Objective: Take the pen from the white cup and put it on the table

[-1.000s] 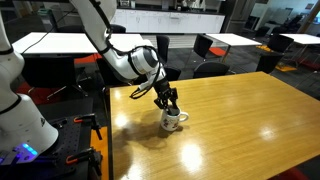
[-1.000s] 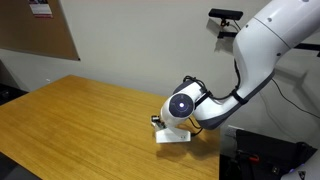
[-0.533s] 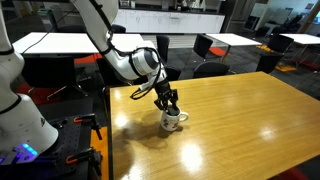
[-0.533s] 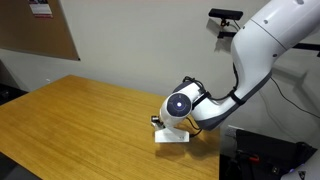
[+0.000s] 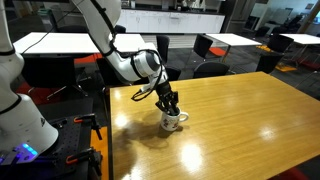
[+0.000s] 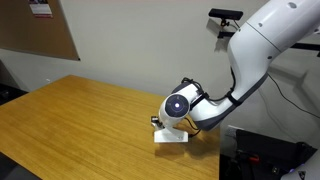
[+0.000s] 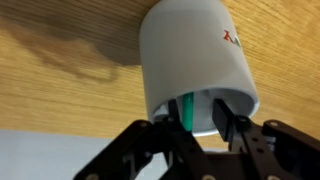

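Observation:
The white cup [image 5: 172,121] stands on the brown wooden table [image 5: 240,120], near its edge closest to the robot base. It also shows in the other exterior view [image 6: 172,137] and fills the wrist view [image 7: 195,50]. My gripper [image 5: 168,104] is straight above the cup, with its fingertips [image 7: 198,120] at the cup's mouth. A thin, dark greenish pen [image 7: 187,108] stands inside the cup, between the two fingers and close to one of them. There is a gap to the other finger, so the jaws are open. In both exterior views the pen is hidden.
White-topped tables with black chairs [image 5: 205,45] stand behind the wooden table. The robot base and a white arm segment [image 5: 15,100] are beside the table edge. A corkboard [image 6: 35,30] hangs on the wall. The wooden top [image 6: 80,115] stretches away from the cup.

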`<state>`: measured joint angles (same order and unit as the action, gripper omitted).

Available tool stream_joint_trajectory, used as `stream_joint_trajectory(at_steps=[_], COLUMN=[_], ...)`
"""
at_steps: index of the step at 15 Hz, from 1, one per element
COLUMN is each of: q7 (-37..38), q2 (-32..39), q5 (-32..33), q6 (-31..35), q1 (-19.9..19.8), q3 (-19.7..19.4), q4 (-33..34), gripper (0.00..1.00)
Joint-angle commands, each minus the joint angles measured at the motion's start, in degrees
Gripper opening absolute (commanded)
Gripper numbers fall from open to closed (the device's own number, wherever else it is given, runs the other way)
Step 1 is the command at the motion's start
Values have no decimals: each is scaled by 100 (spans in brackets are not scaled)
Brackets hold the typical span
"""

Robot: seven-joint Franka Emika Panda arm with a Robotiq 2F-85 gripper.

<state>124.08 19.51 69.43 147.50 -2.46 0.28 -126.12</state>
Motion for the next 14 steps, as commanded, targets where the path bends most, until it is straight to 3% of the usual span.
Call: stream_joint_trajectory(at_steps=[1, 2, 14], q7=[-115, -118, -5], q2=[96, 110, -168], q5=[-131, -131, 55], q6=[35, 29, -412], q1=[107, 110, 359], q3=[-109, -109, -92], q4=[119, 130, -19], gripper=[12, 1, 3])
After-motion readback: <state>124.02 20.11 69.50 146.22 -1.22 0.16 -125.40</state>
